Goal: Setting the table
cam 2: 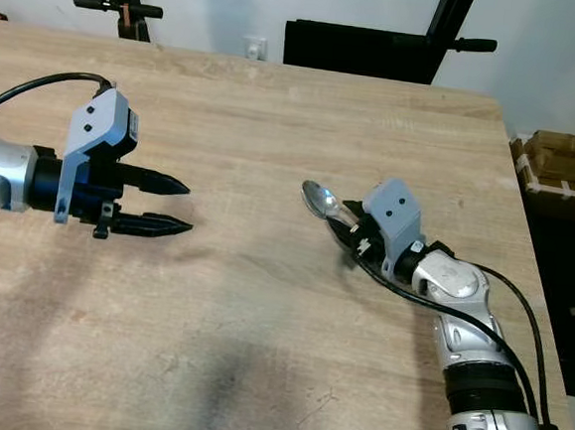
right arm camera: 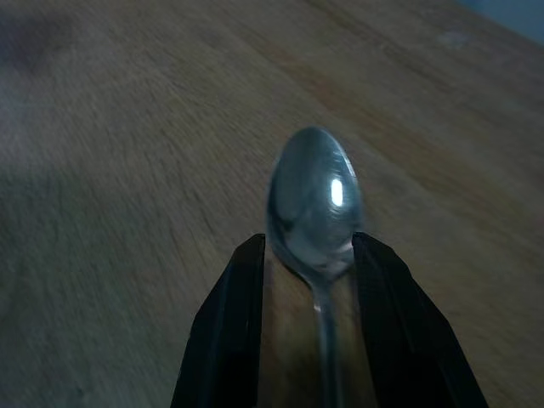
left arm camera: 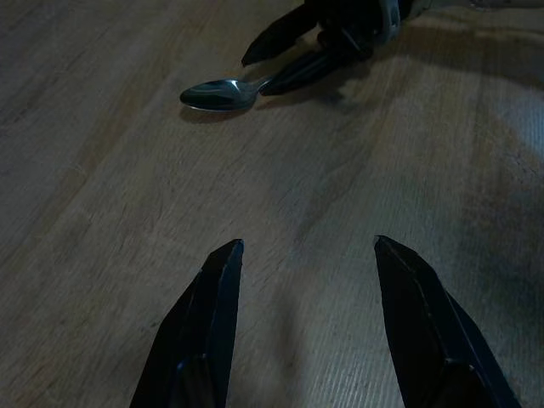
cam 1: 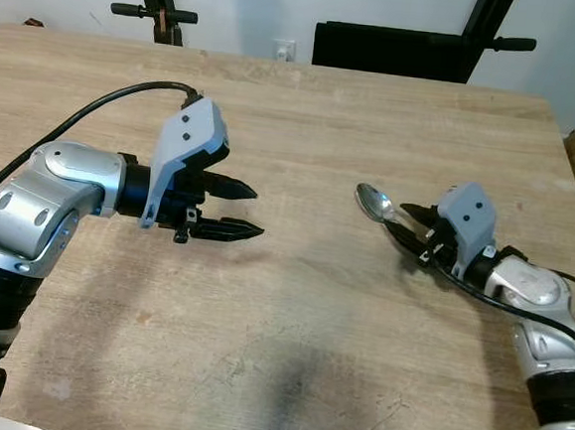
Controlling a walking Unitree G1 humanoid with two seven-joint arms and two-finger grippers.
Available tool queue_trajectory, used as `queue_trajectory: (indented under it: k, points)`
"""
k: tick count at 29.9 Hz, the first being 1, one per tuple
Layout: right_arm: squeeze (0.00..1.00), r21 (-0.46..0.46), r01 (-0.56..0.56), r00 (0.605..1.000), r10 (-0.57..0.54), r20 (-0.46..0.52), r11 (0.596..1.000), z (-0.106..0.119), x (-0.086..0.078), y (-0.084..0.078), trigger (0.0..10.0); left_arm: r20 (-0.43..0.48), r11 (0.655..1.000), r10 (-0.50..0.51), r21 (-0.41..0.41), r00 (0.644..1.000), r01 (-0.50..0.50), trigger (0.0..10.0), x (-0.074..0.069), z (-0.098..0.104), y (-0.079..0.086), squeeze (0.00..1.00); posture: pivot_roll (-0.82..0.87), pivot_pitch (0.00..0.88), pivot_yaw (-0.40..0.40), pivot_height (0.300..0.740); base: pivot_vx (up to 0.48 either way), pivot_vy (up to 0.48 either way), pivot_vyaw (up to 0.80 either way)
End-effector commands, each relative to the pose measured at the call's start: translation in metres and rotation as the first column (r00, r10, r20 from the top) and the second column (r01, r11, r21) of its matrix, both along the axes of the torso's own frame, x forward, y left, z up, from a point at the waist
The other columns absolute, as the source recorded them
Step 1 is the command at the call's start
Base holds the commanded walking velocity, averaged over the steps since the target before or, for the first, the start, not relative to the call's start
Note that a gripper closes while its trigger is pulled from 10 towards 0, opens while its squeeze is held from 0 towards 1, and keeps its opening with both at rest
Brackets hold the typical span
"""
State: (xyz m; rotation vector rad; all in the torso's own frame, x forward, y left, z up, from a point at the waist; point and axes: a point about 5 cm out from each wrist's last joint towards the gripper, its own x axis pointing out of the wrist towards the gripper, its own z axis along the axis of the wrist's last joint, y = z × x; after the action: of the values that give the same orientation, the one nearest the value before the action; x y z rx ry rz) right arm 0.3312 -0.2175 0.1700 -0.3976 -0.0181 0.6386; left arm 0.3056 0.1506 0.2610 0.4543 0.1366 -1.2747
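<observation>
Spoon not yet held; handle between right gripper's fingers, jaws open around it. Left gripper open, empty, above surface. Spoon judged light, hard, slippery; handle best held.

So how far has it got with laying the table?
Barely begun, by the look of it. Nothing is laid out on the wooden table so far. In hand: nothing yet; the right gripper has its open fingers around a spoon, bowl sticking out forward, low over the tabletop. The left gripper hovers open with nothing in it. Left to do: grip the spoon and set it down in its place.
</observation>
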Motion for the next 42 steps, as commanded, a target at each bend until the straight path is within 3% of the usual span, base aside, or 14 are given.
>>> queue_trajectory:
  k: [1, 3, 8, 17, 18, 19, 29, 36, 41, 42]
  points:
    - [0.00, 0.014, 0.023, 0.998, -0.022, -0.052, 1.000, -0.009, 0.001, -0.003, 10.0, 0.000, 1.000, -0.012, 0.010, 1.000, 0.012, 10.0, 0.000, -0.002, 0.000, 0.00, 0.04, 0.099, 0.139, 0.740, 0.000, 0.000, 0.00]
    - [0.00, 0.016, 0.032, 0.997, -0.031, -0.064, 0.999, -0.011, 0.002, -0.004, 10.0, 0.001, 1.000, -0.011, 0.010, 1.000, 0.011, 10.0, -0.001, -0.002, 0.000, 0.00, 0.04, 0.098, 0.138, 0.740, 0.000, 0.000, 0.00]
    - [0.00, 0.001, 0.030, 0.979, -0.029, -0.201, 1.000, -0.028, 0.001, -0.012, 10.0, 0.000, 1.000, -0.004, 0.008, 1.000, 0.004, 10.0, -0.002, -0.003, 0.003, 0.00, 0.05, 0.099, 0.128, 0.740, 0.000, 0.000, 0.00]
    - [0.00, -0.001, 0.053, 0.962, -0.051, -0.267, 0.999, -0.029, 0.007, -0.025, 10.0, -0.002, 1.000, 0.007, -0.002, 1.000, -0.007, 10.0, -0.003, -0.004, 0.003, 0.00, 0.05, 0.106, 0.120, 0.740, 0.000, 0.000, 0.00]
    - [0.00, -0.003, 0.042, 0.959, -0.041, -0.281, 0.999, -0.030, 0.007, -0.025, 6.7, -0.002, 1.000, 0.008, -0.004, 1.000, -0.008, 10.0, -0.003, -0.005, 0.003, 0.00, 0.05, 0.107, 0.119, 0.740, 0.000, 0.000, 0.00]
    - [0.00, -0.009, 0.024, 0.955, -0.026, -0.295, 1.000, -0.032, 0.006, -0.024, 0.0, -0.001, 1.000, 0.010, -0.006, 1.000, -0.010, 10.0, -0.003, -0.005, 0.003, 0.00, 0.05, 0.109, 0.116, 0.740, 0.000, 0.000, 0.00]
    - [0.00, 0.022, -0.036, 0.933, 0.041, -0.356, 0.999, -0.040, 0.000, -0.020, 0.0, 0.001, 1.000, 0.022, -0.015, 1.000, -0.022, 10.0, -0.003, -0.005, 0.002, 0.00, 0.05, 0.113, 0.114, 0.740, 0.000, 0.000, 0.00]
    - [0.00, 0.149, -0.032, 0.927, 0.085, -0.365, 0.988, -0.037, -0.005, -0.019, 0.0, 0.000, 0.999, 0.021, -0.030, 1.000, -0.021, 10.0, -0.003, -0.008, -0.002, 0.00, 0.02, 0.110, 0.104, 0.740, 0.000, 0.000, 0.00]
    - [0.00, 0.273, -0.024, 0.962, 0.097, -0.256, 0.962, -0.016, -0.010, -0.006, 0.0, 0.003, 0.998, 0.041, -0.057, 0.999, -0.041, 10.0, -0.002, -0.011, -0.004, 0.00, 0.01, 0.110, 0.097, 0.740, 0.000, 0.000, 0.00]
    - [0.00, 0.328, -0.003, 0.980, 0.068, -0.186, 0.945, 0.000, -0.010, 0.000, 0.0, 0.006, 0.995, 0.064, -0.076, 0.998, -0.063, 10.0, -0.001, -0.012, -0.005, 0.00, 0.00, 0.110, 0.096, 0.740, 0.000, 0.000, 0.00]
